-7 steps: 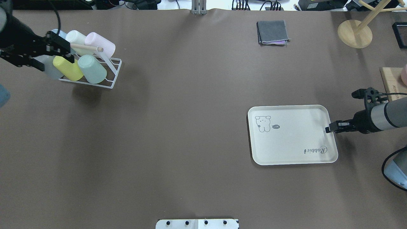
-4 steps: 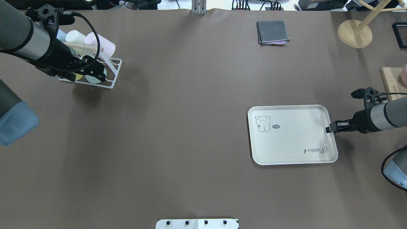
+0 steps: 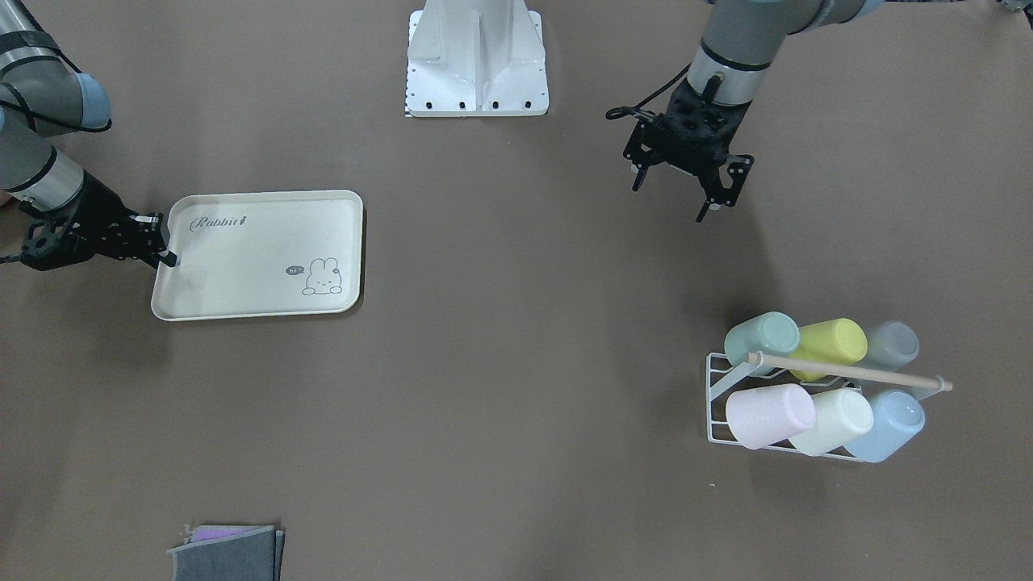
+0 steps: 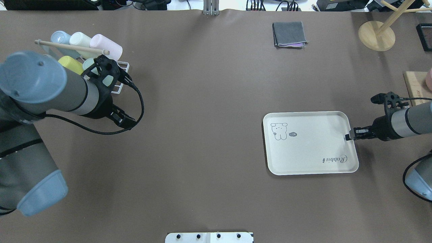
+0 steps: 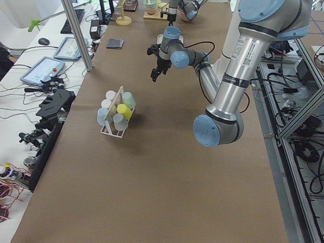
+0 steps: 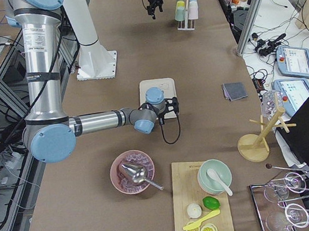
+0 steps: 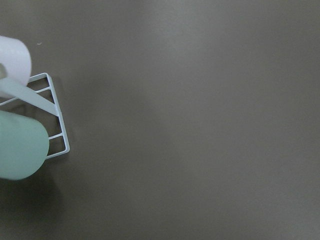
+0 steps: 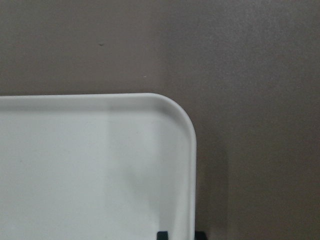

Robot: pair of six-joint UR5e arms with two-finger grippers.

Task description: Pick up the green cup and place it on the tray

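The green cup (image 3: 763, 337) lies tilted in a white wire rack (image 3: 713, 386) with several other cups. In the overhead view it (image 4: 88, 63) is mostly hidden behind my left wrist, and it (image 7: 20, 150) shows at the left edge of the left wrist view. My left gripper (image 3: 668, 202) is open and empty, raised above the table on the robot's side of the rack, apart from the cups. The cream tray (image 4: 310, 148) with the rabbit drawing lies flat on the table. My right gripper (image 4: 349, 136) is closing on the tray's rim (image 8: 192, 165) at its short edge.
The rack also holds a yellow-green cup (image 3: 831, 340), a pink cup (image 3: 767, 415) and a light blue cup (image 3: 888, 424) under a wooden dowel. A folded grey cloth (image 4: 290, 34), a wooden stand (image 4: 376, 35) and a cutting board (image 4: 416, 87) lie at the far and right sides.
My left arm has swung from over the rack toward the robot's side and to the right, with its gripper empty. The cups, the tray and my right gripper have stayed put.
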